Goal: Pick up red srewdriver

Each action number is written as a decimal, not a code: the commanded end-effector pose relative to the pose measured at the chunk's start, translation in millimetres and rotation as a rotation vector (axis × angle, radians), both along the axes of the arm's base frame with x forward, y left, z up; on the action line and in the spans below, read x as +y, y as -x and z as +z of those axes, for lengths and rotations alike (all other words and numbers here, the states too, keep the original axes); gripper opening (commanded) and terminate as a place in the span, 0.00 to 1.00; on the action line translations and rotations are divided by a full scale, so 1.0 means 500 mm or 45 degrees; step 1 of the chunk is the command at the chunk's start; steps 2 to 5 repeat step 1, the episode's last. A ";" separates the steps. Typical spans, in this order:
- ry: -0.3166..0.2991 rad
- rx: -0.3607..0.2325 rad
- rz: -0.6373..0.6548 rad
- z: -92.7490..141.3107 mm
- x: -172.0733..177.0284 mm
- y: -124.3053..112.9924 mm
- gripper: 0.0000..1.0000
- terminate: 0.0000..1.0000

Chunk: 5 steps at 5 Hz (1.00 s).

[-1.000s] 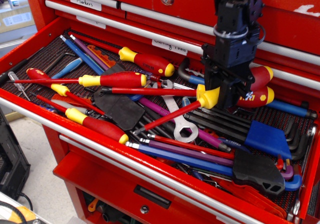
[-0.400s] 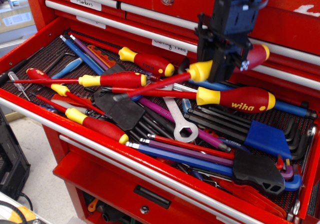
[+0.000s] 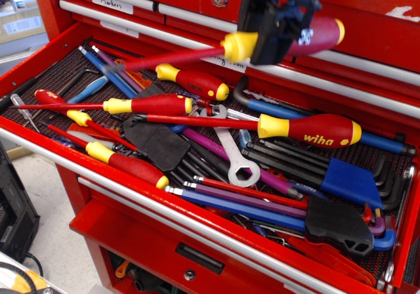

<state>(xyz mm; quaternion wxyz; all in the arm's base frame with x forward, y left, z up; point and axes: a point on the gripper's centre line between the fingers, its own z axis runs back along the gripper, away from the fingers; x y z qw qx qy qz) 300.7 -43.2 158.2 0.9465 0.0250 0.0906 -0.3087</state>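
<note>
My gripper (image 3: 275, 37) is shut on the red srewdriver (image 3: 314, 35), around its fat red handle. It holds the tool well above the open drawer, nearly level. The yellow end cap points right, the yellow collar (image 3: 239, 46) shows left of the gripper, and the red shaft (image 3: 164, 59) reaches out to the left, blurred. The slimmer "wiha" screwdriver (image 3: 308, 130) lies in the drawer below.
The open red drawer (image 3: 39, 51) holds several more red-yellow screwdrivers (image 3: 193, 81), a wrench (image 3: 233, 156), blue and black hex key sets (image 3: 341, 179) and blue-shafted tools (image 3: 108, 71). Closed drawers (image 3: 164, 8) of the cabinet stand behind the gripper.
The gripper has risen and moved left with the red screwdriver, lifting it out of the drawer. The "wiha" screwdriver that lay under it now shows in full.
</note>
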 end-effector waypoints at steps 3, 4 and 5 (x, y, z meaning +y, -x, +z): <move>-0.032 -0.176 -0.092 0.126 0.015 -0.024 0.00 1.00; -0.032 -0.176 -0.092 0.126 0.015 -0.024 0.00 1.00; -0.032 -0.176 -0.092 0.126 0.015 -0.024 0.00 1.00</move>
